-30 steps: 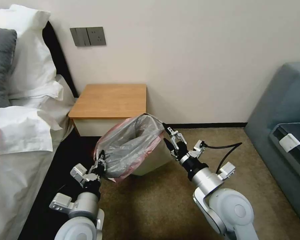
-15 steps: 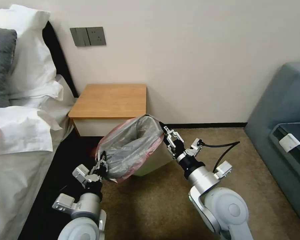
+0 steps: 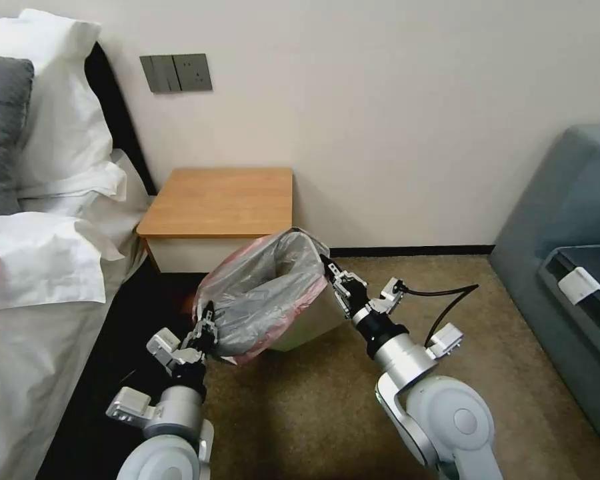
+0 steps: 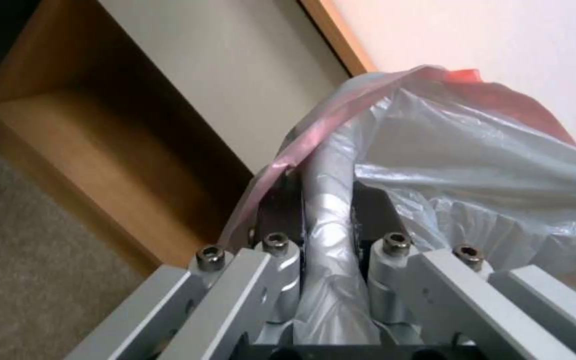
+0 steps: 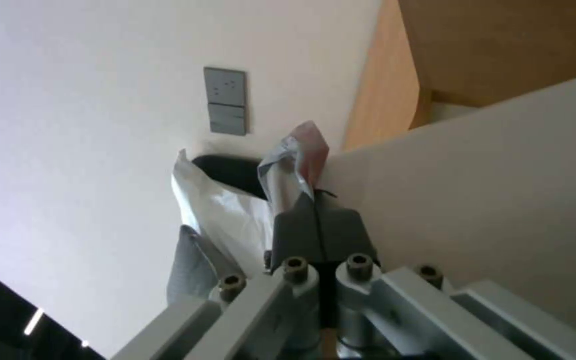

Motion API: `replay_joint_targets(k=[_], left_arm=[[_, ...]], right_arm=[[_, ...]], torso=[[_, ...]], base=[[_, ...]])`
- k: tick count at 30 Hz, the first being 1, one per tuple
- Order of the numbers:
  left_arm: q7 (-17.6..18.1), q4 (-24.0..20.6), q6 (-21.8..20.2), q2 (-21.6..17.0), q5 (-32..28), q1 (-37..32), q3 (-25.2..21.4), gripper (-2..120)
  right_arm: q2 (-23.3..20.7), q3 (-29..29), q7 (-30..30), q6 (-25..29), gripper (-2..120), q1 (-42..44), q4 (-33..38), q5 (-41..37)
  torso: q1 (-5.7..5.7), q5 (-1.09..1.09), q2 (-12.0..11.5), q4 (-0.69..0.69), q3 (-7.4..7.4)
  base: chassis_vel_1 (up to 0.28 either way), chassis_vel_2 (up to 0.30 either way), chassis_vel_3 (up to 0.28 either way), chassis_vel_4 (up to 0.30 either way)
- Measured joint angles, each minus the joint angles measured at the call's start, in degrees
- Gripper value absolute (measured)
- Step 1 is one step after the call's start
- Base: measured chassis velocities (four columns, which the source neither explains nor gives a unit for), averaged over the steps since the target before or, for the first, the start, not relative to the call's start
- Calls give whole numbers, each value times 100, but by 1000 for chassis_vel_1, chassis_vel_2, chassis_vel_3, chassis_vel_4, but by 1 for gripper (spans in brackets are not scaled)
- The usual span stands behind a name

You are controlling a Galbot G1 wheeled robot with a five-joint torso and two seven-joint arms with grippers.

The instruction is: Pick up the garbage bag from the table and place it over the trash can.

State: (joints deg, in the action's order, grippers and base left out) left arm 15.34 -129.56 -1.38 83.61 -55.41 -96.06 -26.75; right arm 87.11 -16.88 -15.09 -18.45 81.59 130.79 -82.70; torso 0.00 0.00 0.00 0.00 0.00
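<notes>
Fingers of both grippers pinched on the bag's rim, stretching it open over the bin

From the head view, the left gripper nips the near rim of the garbage bag and the right gripper nips the far-right rim, so the pink-edged mouth is held open over the trash can, which stands on the carpet just in front of the table; in the left wrist view the fingers are closed narrow on a rolled fold of grey plastic, with the table's open shelf beyond; in the right wrist view the dark pads are shut tight on a twist of rim right against the can's cream wall. I'd say this is the fitting step, nearly done; next the rim wants drawing down past the can's edge on both sides before either grip lets go
</notes>
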Motion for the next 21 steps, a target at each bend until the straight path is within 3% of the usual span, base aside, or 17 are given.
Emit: replay_joint_targets(k=[12, 21], left_arm=[[11, -25, 8, -4, -53, -14, -38, 9], [111, -149, -20, -18, -406, -3, -118, 9]], right_arm=[[-141, -90, 41, 3, 0, 164, 135, 304], [-207, -72, 339, 82, 0, 246, -96, 1047]], torso=[[0, 0, 0, 0, 0], [0, 0, 0, 0, 0]], base=[[0, 0, 0, 0], [0, 0, 0, 0]])
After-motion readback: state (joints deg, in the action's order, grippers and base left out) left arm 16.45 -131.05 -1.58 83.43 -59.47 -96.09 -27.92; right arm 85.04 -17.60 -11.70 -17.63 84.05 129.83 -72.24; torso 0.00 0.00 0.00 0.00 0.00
